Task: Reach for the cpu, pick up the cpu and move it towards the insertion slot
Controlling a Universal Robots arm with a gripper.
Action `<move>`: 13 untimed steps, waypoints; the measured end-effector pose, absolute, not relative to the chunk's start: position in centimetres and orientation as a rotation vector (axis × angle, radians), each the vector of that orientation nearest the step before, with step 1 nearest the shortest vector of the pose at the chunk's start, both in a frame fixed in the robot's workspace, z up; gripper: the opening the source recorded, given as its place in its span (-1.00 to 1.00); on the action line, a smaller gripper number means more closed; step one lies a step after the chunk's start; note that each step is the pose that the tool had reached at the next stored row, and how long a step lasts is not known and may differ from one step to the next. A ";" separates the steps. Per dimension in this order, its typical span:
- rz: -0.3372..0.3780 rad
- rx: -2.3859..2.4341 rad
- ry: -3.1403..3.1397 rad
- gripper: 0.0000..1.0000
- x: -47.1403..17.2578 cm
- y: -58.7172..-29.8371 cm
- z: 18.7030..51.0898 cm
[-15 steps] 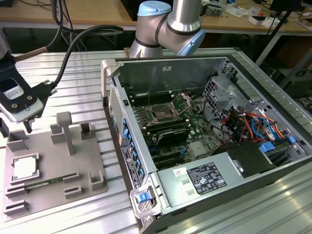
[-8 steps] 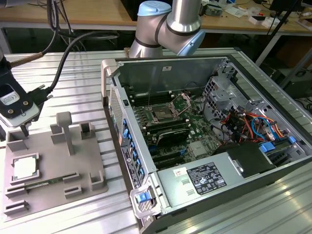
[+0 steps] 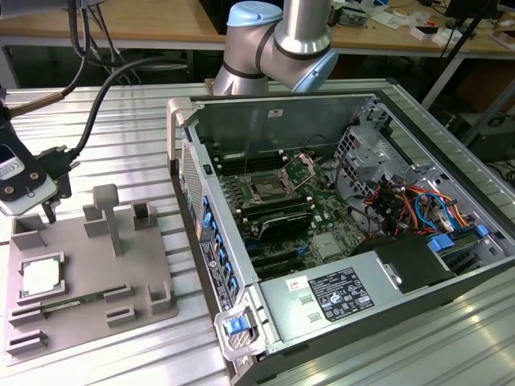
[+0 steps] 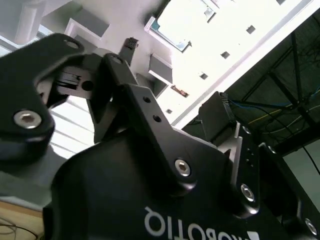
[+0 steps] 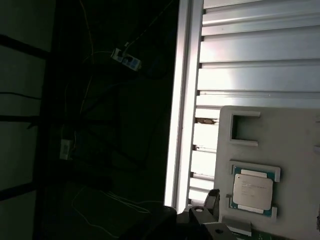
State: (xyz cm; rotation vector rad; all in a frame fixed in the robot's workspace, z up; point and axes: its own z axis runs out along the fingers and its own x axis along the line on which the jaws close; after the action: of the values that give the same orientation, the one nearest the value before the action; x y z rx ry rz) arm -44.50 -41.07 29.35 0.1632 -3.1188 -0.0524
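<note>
Gripper (image 3: 46,207): at the exterior view's left edge, over the far corner of the grey plate, with nothing in it. It is apart.
Cpu (image 3: 40,277) (image 5: 253,192): lies flat, silvery top up, in a square walled recess of the grey plate. It is near the gripper but clear of it, not touched.
Grey plate (image 3: 88,265) (image 5: 280,135): a flat plastic plate with raised blocks and posts. It rests on the surface just beside the computer case, on the exterior view's left of it.
Insertion slot (image 3: 265,190): a square socket with a shiny metal frame and a dark centre, on the green board inside the open computer case. It is well apart from the cpu and the gripper.
Computer case (image 3: 273,121): lies on its side with the cover off, so the board, the coloured wires and the metal cages inside are in sight.
Surface (image 3: 145,112): ribbed silver metal, carrying both the plate and the case.
Arm (image 3: 282,40): a silver and pale blue joint, behind the case at the top of the exterior view.
Cable (image 3: 105,88): a thick black cable arching over the surface towards the gripper.
</note>
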 end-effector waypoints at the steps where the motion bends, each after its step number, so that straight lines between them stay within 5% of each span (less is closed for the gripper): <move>1: -0.052 0.163 -3.119 0.53 -44.5 -41.1 29.2; 3: -0.050 0.161 -3.119 0.65 -44.7 -41.1 28.7; 13: -0.050 0.139 -3.120 0.65 -45.0 -41.8 25.9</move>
State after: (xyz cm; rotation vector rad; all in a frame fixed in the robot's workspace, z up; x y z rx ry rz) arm -44.99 -41.83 25.93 0.1394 -3.1200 -0.0501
